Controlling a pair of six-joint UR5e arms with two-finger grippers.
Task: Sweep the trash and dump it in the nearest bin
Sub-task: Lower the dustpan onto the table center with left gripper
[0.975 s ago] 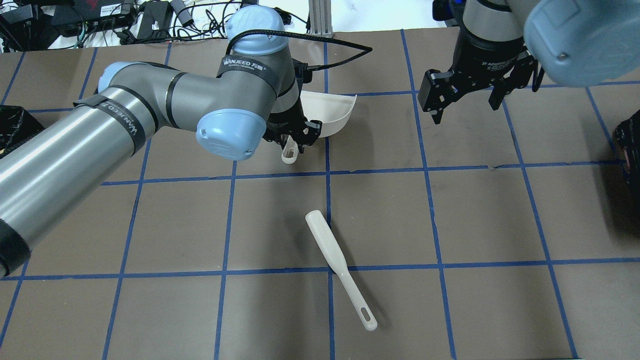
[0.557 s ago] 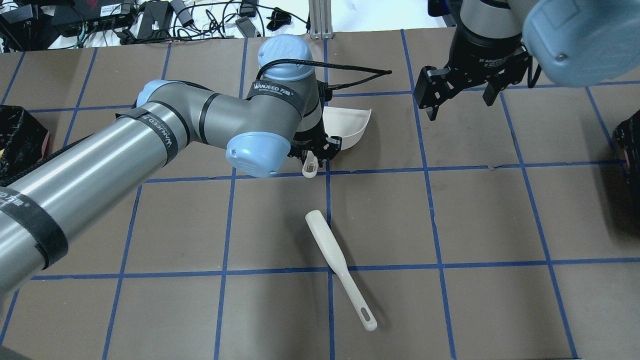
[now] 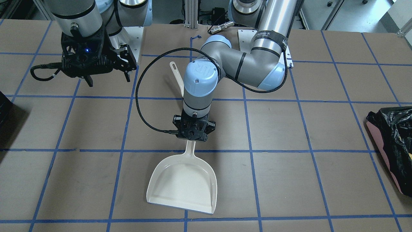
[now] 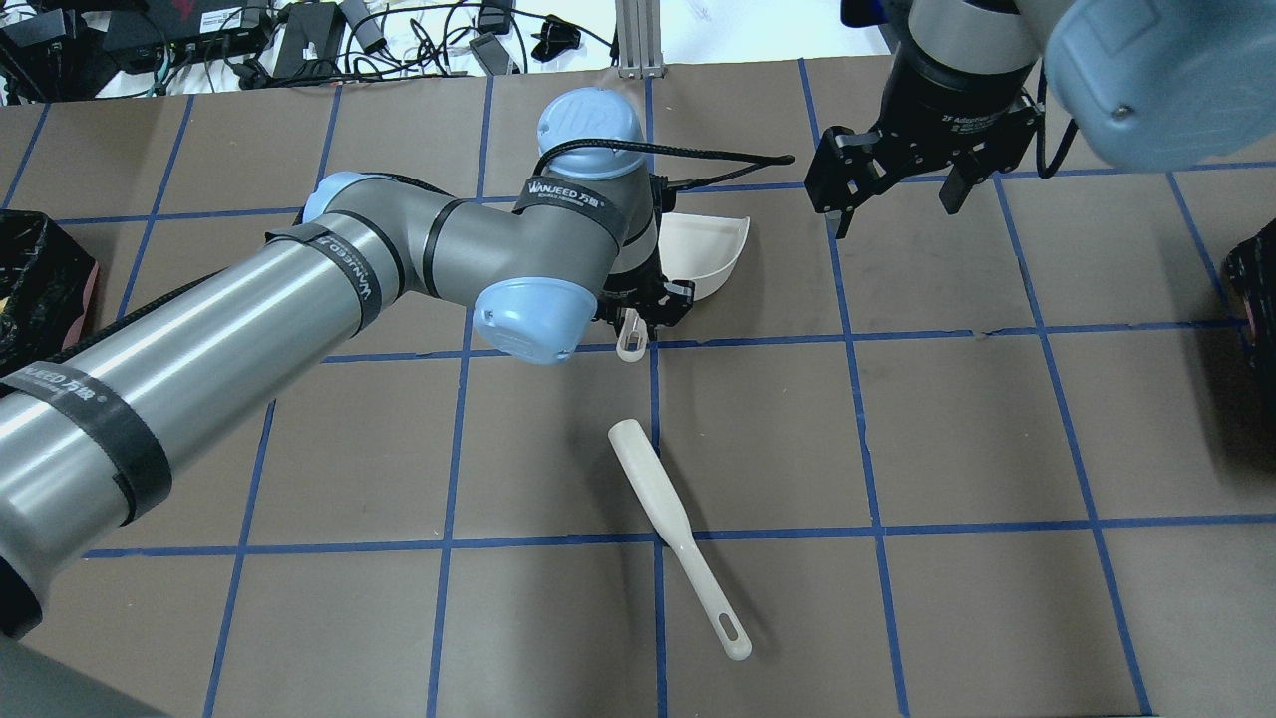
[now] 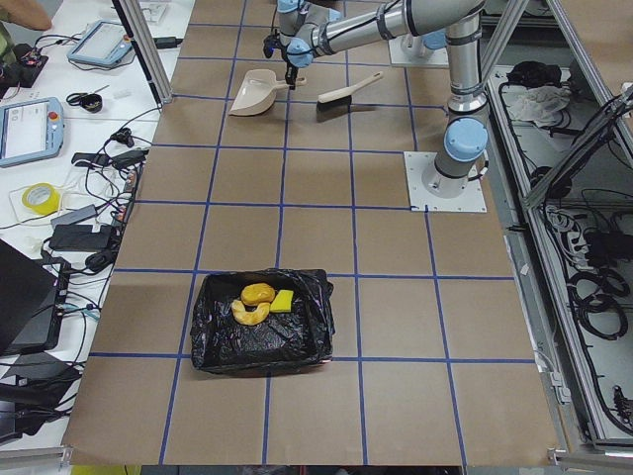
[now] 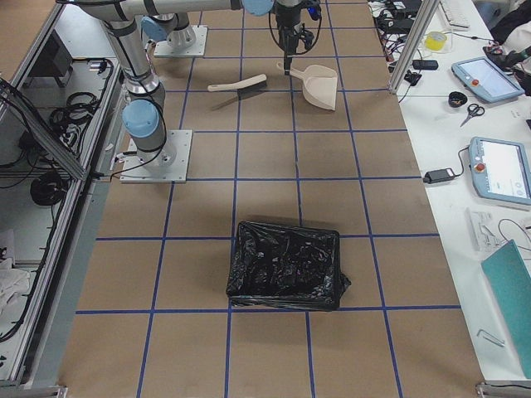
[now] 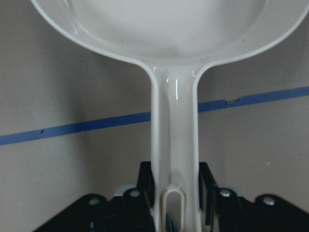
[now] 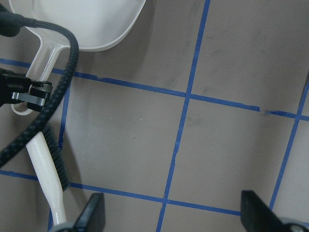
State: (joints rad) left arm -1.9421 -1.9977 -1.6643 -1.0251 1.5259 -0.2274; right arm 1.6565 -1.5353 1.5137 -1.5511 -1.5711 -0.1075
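Note:
The trash [image 5: 259, 300], an orange lump, a yellow wedge and a curved yellow-orange piece, lies inside the black-bagged bin [image 5: 223, 341]. The bin's pink side shows in the front view [image 3: 383, 141]. My left gripper [image 3: 193, 134] is shut on the handle of a cream dustpan [image 3: 183, 183]. The wrist view shows the handle [image 7: 174, 145] between the fingers. The dustpan lies low over the table, or on it, in the overhead view [image 4: 710, 251]. My right gripper [image 4: 890, 204] is open and empty, hovering to the dustpan's right.
A white-handled brush [image 4: 666, 509] lies loose on the table between the arms, nearer the robot than the dustpan; it also shows in the front view [image 3: 176, 75]. A second black-bagged container [image 6: 286, 265] stands toward the robot's right end. Cables lie beyond the table's far edge.
My left arm has carried the dustpan to the right in the overhead view. My right gripper has shifted a little left and farther away, still open. The brush has not moved.

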